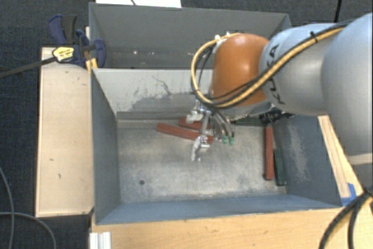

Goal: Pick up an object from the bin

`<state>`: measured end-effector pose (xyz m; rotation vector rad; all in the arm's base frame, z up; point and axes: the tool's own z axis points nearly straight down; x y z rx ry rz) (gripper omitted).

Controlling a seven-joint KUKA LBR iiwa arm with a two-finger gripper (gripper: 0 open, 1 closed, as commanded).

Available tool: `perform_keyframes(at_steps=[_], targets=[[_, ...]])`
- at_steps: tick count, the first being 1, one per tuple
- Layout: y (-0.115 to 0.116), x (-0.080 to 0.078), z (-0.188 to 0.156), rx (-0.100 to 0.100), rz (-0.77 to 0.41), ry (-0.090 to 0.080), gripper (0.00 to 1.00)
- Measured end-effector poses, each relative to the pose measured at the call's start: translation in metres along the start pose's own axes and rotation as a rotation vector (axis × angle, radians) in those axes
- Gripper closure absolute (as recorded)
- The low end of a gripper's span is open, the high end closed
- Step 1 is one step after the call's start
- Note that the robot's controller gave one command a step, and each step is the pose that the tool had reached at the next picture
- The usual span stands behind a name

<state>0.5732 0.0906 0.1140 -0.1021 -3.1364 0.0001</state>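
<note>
Several small things are seen on the floor of the grey metal bin (104, 143), most of them toward its back and its right side. The arm (326, 61) is extended in from the right. Its wrist is capped by an orange cover (236, 64), around which a yellow-and-black cable (200, 70) is looped. Below the cover the pincer (201, 147) is held close to the bin floor, a little behind the middle. Whether the pincer is open or closed cannot be told, since its tip is seen as a small pale metal shape against the grey floor.

Nearest the pincer, a flat reddish-brown stick (175, 130) is laid slanting on the floor. Its left end is turned toward the back wall and its right end lies just beside the pincer's tip. Whether the two touch cannot be judged. A shorter red piece (190, 120) is found just behind that stick, partly hidden by the wrist. A small green thing (228, 139) is seen just to the right of the pincer, under the wrist. Well apart from these, by the right wall, a long red rod (268, 151) and a dark green rod (280, 169) are laid side by side, running from front to back.
</note>
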Motion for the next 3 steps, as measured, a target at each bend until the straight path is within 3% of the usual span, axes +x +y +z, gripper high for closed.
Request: perform_keyframes(at_steps=[1, 2, 3], targets=[[0.029, -0.018, 0.039, -0.003, -0.023, -0.016, 1.00], [0.029, -0.018, 0.039, -0.003, -0.021, -0.016, 1.00], [0.023, -0.020, -0.158, -0.002, -0.139, -0.016, 1.00]])
